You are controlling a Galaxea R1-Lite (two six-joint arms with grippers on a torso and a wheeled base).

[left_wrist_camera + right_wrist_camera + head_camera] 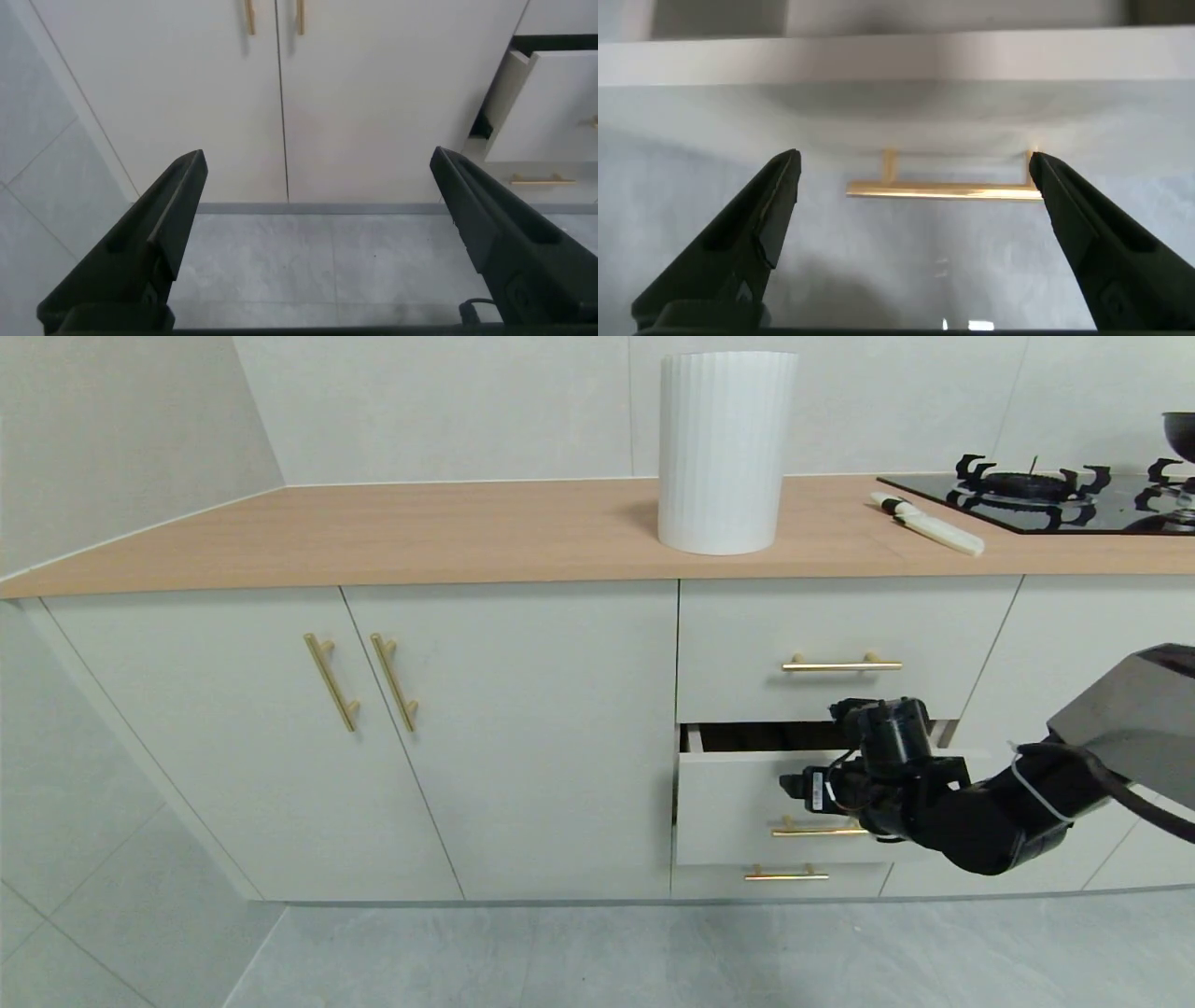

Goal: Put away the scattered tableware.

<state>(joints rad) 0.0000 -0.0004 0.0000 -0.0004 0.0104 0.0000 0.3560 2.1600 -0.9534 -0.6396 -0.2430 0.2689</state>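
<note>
A white knife (926, 525) lies flat on the wooden counter (467, 532). It is at about 3 o'clock from a tall white tube (726, 453) that stands up on the same counter. The black stove (1046, 499) is just beside the knife, at about 2 o'clock from it.

Under the tube, at about 6 o'clock, the middle drawer (738, 803) is pulled out a little way, with a dark gap at its top. The right gripper (913, 168) is in front of this drawer, and its jaws are wide apart. The gold handle (943, 191) is beyond the tips of its two fingers. The left finger does not touch it. I cannot tell if the right one does.

The left gripper (316, 159) is low by the grey floor (308, 261), holding nothing, with its jaws wide. It faces two shut cupboard doors (280, 103), at about 9 o'clock from the drawer.
</note>
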